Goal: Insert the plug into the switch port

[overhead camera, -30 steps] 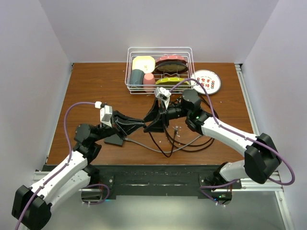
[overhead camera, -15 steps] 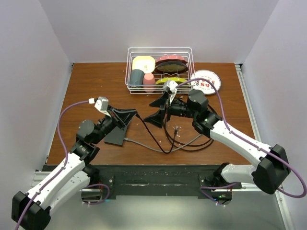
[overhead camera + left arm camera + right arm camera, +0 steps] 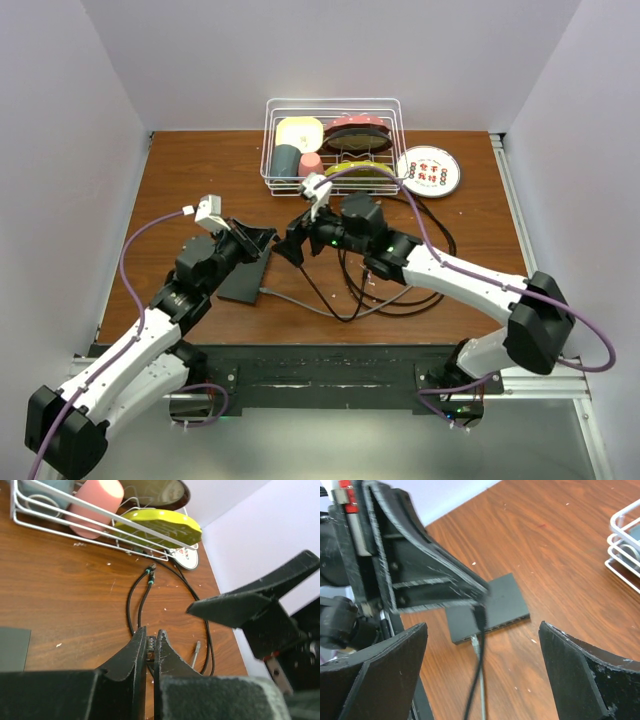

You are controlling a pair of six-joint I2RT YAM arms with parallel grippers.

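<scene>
**From overhead:** The switch (image 3: 240, 283) lies flat on the wooden table (image 3: 180, 170), left of centre. The left gripper (image 3: 262, 240) hangs high above the table, near its far right corner. The right gripper (image 3: 292, 248) faces it from the right, near but apart. A gray cable (image 3: 320, 308) meets the switch's right edge, and black cable (image 3: 345, 300) loops across the boards beyond it. A wire dish rack (image 3: 333, 100) and a printed plate (image 3: 428, 170) sit at the far side.

**From the left wrist:** The left gripper (image 3: 149, 639) is pinched tight on the plug (image 3: 149, 644), a small ribbed piece caught between its tips. A corner of the switch (image 3: 12, 647) shows at the lower left edge, below and to the left of the pinched tips. One of the right gripper's fingers (image 3: 240, 607) juts in from the right, touching nothing. A pink cup (image 3: 97, 502) and a yellow-green plate (image 3: 160, 525) rest in the rack.

**From the right wrist:** The right gripper (image 3: 482, 630) stands spread wide and holds nothing, framing the switch (image 3: 502, 605) between its fingers. The left gripper (image 3: 470, 592) reaches in from the upper left. The plug (image 3: 479, 614), on its black lead, hangs from its tips high above the switch's near edge. It touches no socket. The gray cable (image 3: 476, 645) meets that same edge.
</scene>
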